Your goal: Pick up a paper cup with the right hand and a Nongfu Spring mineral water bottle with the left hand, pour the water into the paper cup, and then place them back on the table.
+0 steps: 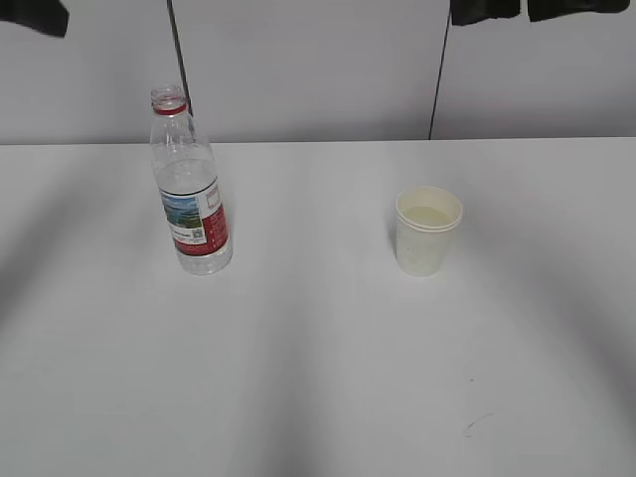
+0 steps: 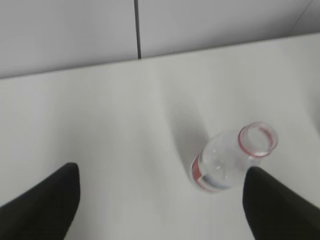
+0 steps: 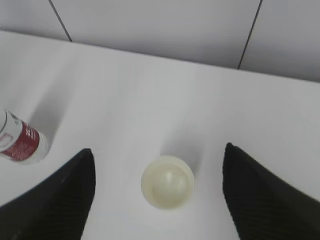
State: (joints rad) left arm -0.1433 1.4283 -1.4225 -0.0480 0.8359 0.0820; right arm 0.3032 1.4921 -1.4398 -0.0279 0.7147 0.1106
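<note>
The Nongfu Spring bottle (image 1: 191,189) stands upright and uncapped on the white table (image 1: 318,348), at the back left. It holds some water. The paper cup (image 1: 428,232) stands upright right of centre, with liquid inside. In the left wrist view my left gripper (image 2: 161,172) is open and empty, high above the table. The bottle (image 2: 225,160) is below it, close to the right finger (image 2: 275,205). In the right wrist view my right gripper (image 3: 157,150) is open and empty. The cup (image 3: 167,182) stands on the table far below, between its fingers. The bottle's label (image 3: 20,142) shows at the left edge.
Dark parts of the left arm (image 1: 30,15) and right arm (image 1: 576,8) show at the top edge of the exterior view. A grey panelled wall (image 1: 318,70) runs behind the table. A small dark scuff (image 1: 477,424) marks the front right.
</note>
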